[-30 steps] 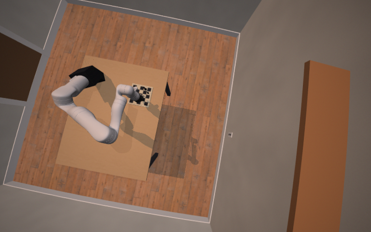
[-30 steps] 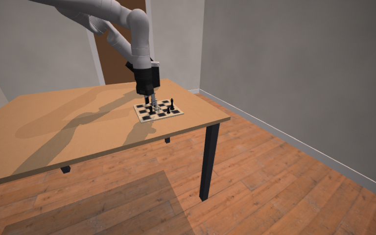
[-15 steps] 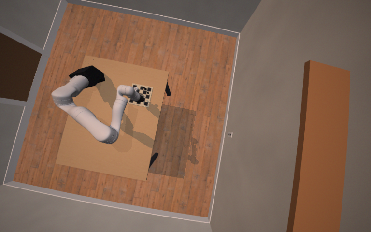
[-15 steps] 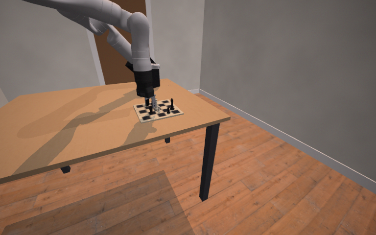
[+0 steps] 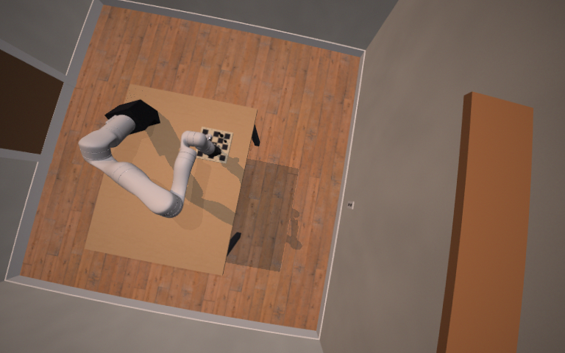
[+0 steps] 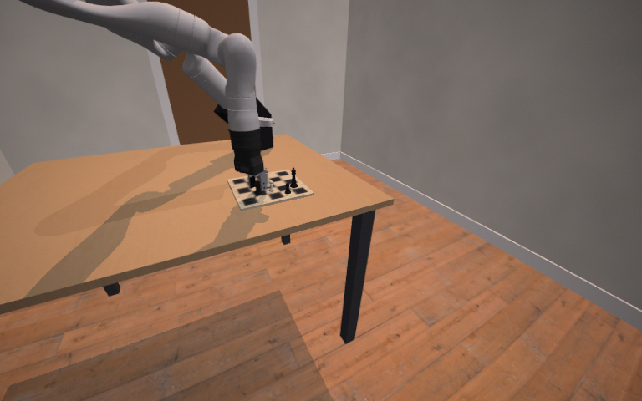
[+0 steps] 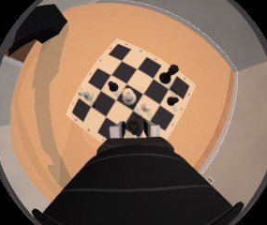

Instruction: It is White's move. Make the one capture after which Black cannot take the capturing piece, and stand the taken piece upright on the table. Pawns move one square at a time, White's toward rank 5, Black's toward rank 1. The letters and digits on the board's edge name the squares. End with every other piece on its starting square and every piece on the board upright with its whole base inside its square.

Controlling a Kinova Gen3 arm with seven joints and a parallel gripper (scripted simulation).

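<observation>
Dark piece: a dark piece (image 7: 135,127) is seen at the lower centre of the wrist view, on the near edge of the chessboard (image 7: 159,62), between the two pale fingertips.
Gripper: the gripper (image 7: 135,131) is held partly spread around that piece; contact with it cannot be confirmed, so no pinch is assumed.
Other pieces: a pale piece (image 7: 128,96) stands just above the gripper; a tall dark piece (image 7: 169,75) stands toward the upper right of the board.
Step in hand: judged to be the grasp of the taken piece, not yet lifted.
Next move: the fingers are to be brought together on the piece, followed by a straight lift clear of its neighbours.
Desk: the board lies near the right corner of the wooden desk (image 6: 90,218).
Room: plank floor (image 6: 464,317), grey walls.
</observation>
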